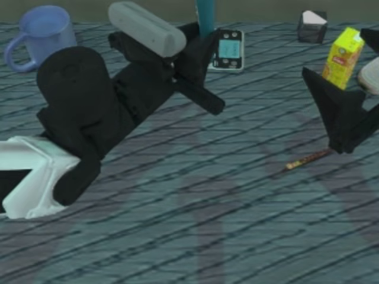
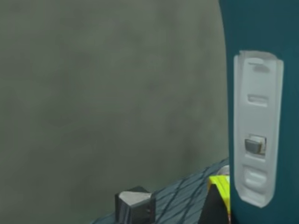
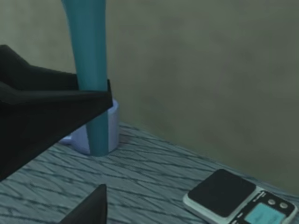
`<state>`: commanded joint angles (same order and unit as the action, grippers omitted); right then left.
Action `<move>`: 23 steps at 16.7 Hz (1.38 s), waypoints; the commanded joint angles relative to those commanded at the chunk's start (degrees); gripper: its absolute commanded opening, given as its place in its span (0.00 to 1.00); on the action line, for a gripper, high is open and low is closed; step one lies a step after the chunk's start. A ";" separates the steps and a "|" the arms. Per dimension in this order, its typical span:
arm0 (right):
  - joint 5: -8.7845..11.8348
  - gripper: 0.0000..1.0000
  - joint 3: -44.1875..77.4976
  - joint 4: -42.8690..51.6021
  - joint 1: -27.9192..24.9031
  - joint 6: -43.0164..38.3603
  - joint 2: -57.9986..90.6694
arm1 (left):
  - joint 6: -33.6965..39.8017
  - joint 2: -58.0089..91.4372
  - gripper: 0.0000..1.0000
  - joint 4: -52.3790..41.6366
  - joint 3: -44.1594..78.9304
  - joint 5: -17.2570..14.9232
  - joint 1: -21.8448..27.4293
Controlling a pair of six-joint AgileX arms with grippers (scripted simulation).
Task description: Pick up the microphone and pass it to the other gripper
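The microphone stands upright, its teal handle rising past the top view's upper edge and its head out of view. My left gripper, under a pale grey capsule block, is shut on the handle at the back of the table. In the left wrist view the teal handle fills one side, showing its white switch. The right wrist view shows the handle clamped by the left arm's black fingers. My right gripper hangs open at the table's right, apart from the microphone.
A blue mug stands back left. A digital scale lies just right of the microphone. A yellow carton and a small black box stand back right. A brown pencil lies below the right gripper.
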<state>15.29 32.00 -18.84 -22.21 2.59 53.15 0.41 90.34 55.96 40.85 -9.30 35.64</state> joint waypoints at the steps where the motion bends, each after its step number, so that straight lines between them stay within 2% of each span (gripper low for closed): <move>1: 1.05 1.00 2.20 -1.30 -1.52 0.15 3.55 | 0.00 0.00 0.00 0.00 0.00 0.00 0.00; 6: 4.71 1.00 10.17 -6.16 -6.83 0.80 15.86 | 0.00 0.00 0.00 0.00 0.00 0.00 0.00; 13: 4.98 1.00 10.98 -6.64 -7.21 0.86 17.04 | 0.00 0.00 0.00 0.00 0.00 0.00 0.00; 16: 3.90 1.00 14.66 -7.60 -8.51 0.81 21.19 | 0.00 0.00 0.00 0.00 0.00 0.00 0.00; 23: -0.63 1.00 28.04 -10.86 -12.78 0.67 38.36 | 0.00 0.00 0.00 0.00 0.00 0.00 0.00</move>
<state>14.67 60.04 -29.70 -34.99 3.26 91.52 0.41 90.34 55.96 40.85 -9.30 35.64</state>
